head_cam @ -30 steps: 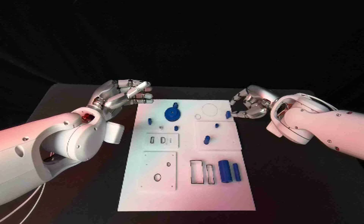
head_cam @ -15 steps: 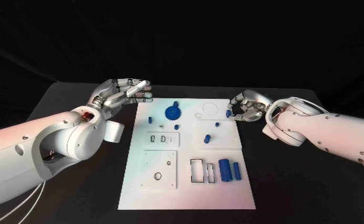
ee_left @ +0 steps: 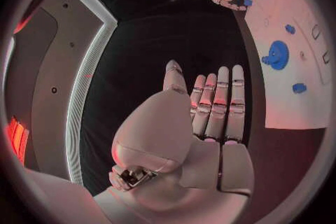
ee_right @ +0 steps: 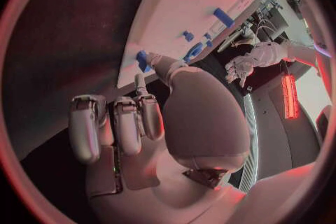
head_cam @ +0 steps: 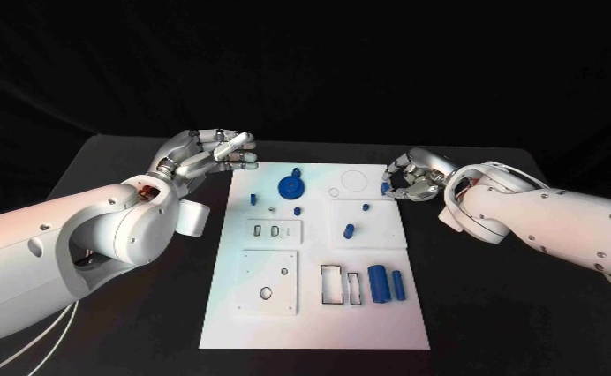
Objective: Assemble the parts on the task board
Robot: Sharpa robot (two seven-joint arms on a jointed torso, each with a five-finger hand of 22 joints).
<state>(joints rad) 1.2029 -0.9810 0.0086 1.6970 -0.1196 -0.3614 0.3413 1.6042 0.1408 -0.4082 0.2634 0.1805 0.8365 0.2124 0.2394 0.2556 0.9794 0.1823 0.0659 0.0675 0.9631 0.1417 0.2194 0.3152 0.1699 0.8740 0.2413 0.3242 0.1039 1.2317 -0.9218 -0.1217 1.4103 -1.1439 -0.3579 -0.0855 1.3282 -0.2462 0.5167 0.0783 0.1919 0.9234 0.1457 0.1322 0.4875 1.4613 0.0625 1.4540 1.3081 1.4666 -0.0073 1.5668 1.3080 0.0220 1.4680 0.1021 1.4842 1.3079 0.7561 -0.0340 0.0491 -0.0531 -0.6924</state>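
Item: task board (head_cam: 319,323), white, lying mid-table (head_cam: 127,288); its blue parts are scattered over the upper and right areas.

Item: my right hand (head_cam: 410,177), at the board's upper right edge. A small blue peg (head_cam: 383,189) sits at its fingertips; I judge it pinched there for lifting, though I cannot tell for sure.

Item: my left hand (head_cam: 204,157), just off the upper left corner, fingers together and fairly straight, holding nothing. I judge it parked clear of the work.

Item: blue gear (head_cam: 290,187), standing near the top; two blue cylinders (head_cam: 386,285) at lower right.

Room: bare black table flanks both long edges, so I have free approach from either side.
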